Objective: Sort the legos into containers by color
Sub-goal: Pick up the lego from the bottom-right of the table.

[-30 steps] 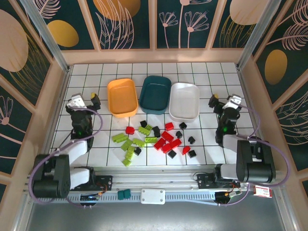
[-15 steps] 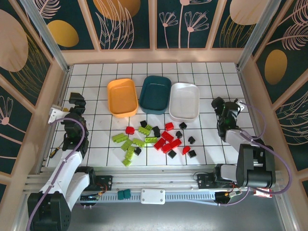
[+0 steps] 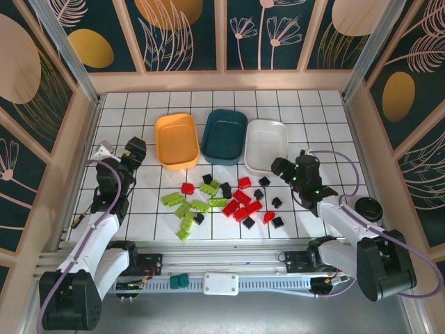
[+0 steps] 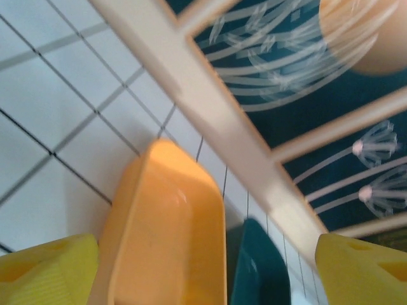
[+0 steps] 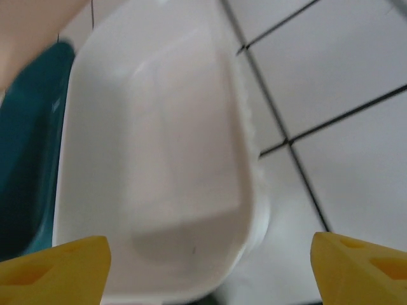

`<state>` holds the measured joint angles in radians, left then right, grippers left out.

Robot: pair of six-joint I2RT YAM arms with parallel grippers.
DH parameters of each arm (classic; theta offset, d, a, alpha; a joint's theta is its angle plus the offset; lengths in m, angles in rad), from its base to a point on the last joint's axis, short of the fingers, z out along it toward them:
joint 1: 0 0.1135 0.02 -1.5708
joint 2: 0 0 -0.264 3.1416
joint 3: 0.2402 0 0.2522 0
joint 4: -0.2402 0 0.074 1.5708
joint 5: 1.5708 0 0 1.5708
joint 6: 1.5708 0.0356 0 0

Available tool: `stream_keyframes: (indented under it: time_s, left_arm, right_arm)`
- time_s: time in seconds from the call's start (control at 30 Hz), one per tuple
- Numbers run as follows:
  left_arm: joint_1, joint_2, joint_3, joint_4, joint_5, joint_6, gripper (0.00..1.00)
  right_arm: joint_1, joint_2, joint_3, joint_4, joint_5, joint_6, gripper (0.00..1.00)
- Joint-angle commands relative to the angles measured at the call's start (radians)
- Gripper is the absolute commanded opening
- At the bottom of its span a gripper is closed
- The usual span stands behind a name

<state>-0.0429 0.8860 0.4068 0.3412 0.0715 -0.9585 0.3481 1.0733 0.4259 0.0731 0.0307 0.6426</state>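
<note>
Three tubs stand in a row at the back: orange (image 3: 176, 140), dark teal (image 3: 224, 136) and white (image 3: 266, 145), all with nothing in them. The legos lie in front of them: lime green ones (image 3: 186, 207) on the left, red ones (image 3: 245, 205) in the middle, black ones (image 3: 277, 202) scattered right. My left gripper (image 3: 133, 150) is open, left of the orange tub (image 4: 166, 235), yellow fingertips (image 4: 48, 276) wide apart. My right gripper (image 3: 282, 168) is open at the white tub's (image 5: 152, 159) near right corner, fingertips (image 5: 359, 267) spread, nothing between them.
The tiled table (image 3: 320, 118) is walled by a wooden frame (image 3: 221, 81). Two teal blocks (image 3: 179, 280) and a white rounded box (image 3: 221, 283) sit on the front rail. A red-and-white tag (image 3: 379, 277) lies at the bottom right. A black round object (image 3: 366, 207) lies by the right arm.
The right arm swung left from the table's right side to the white tub's near corner. The left gripper shifted right toward the orange tub.
</note>
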Motion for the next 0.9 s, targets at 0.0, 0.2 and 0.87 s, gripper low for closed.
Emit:
stream_keyframes:
  time_s: [0.0,0.2,0.87]
  left_arm:
    - [-0.030,0.001,0.040,-0.136,0.146,0.060,0.88]
    - [-0.038,-0.034,-0.005,-0.188,0.169,0.083,0.98]
    - [-0.042,0.051,-0.013,-0.171,0.226,0.096,0.96]
  right_arm:
    - [0.076,-0.003,-0.024,-0.154,0.034,0.036,0.75]
    - [0.170,-0.018,-0.016,-0.288,0.180,0.064,0.65]
    - [0.285,0.034,-0.082,-0.310,0.144,0.099,0.44]
